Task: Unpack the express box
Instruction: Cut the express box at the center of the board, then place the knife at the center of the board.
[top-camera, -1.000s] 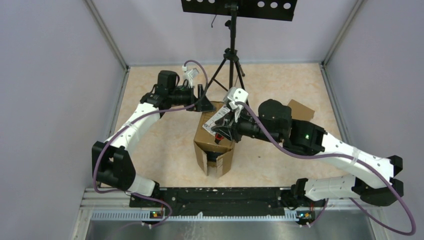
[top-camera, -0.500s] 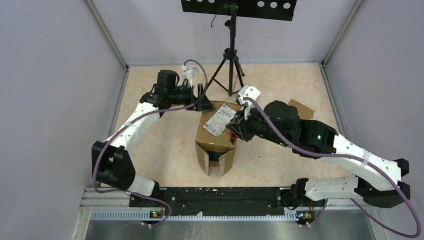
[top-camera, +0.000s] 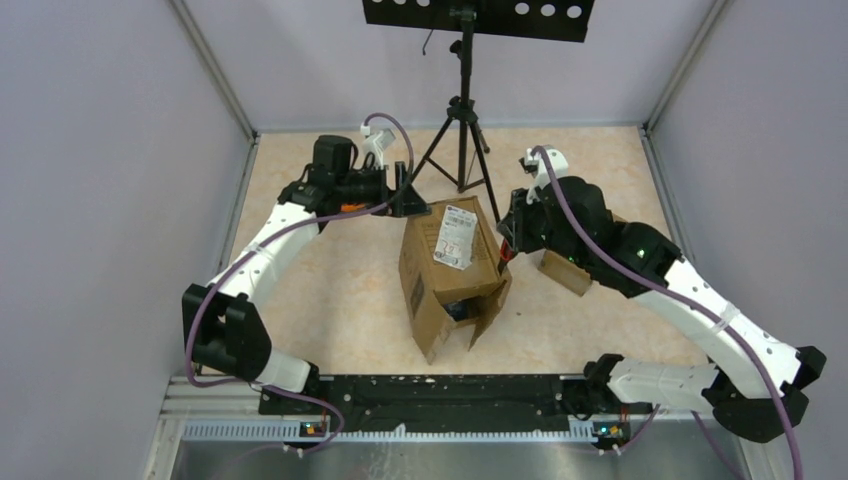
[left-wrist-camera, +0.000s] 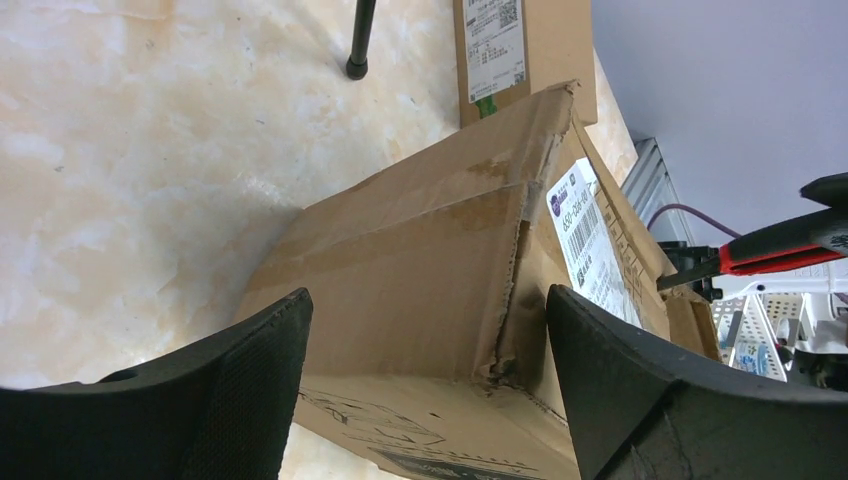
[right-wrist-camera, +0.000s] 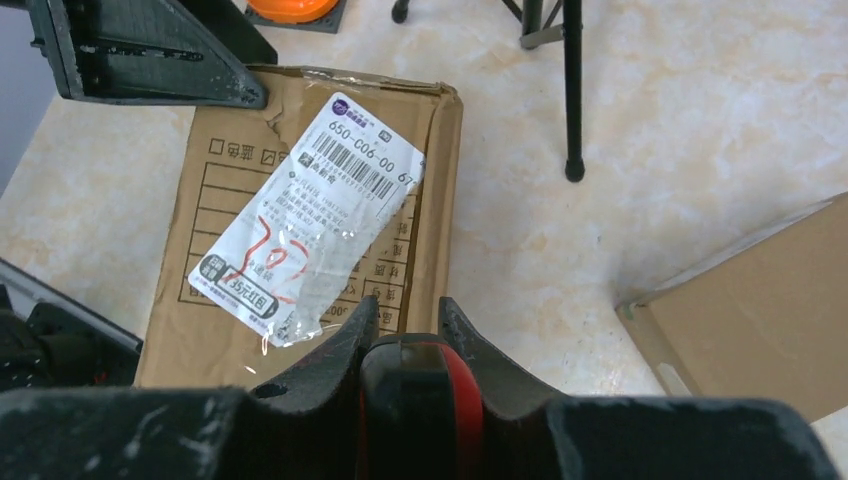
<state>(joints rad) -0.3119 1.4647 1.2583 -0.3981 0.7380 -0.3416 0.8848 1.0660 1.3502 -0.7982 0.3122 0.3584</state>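
Marbled tabletop (top-camera: 330, 290) between grey walls: from above, your express box (top-camera: 445, 270) lies on its side at centre, its flaps agape toward the arm bases and something dark inside. Your left gripper (top-camera: 410, 195) sits spread wide at the far left corner, likely to steady it. Your right gripper (top-camera: 508, 235) hangs off the right edge.

Left wrist view: both fingers (left-wrist-camera: 200, 390) flank the creased cardboard without touching.

Right wrist view: the jaws are clenched on a red-handled tool (right-wrist-camera: 420, 400) at the box's right edge, its blade close to the right flap.
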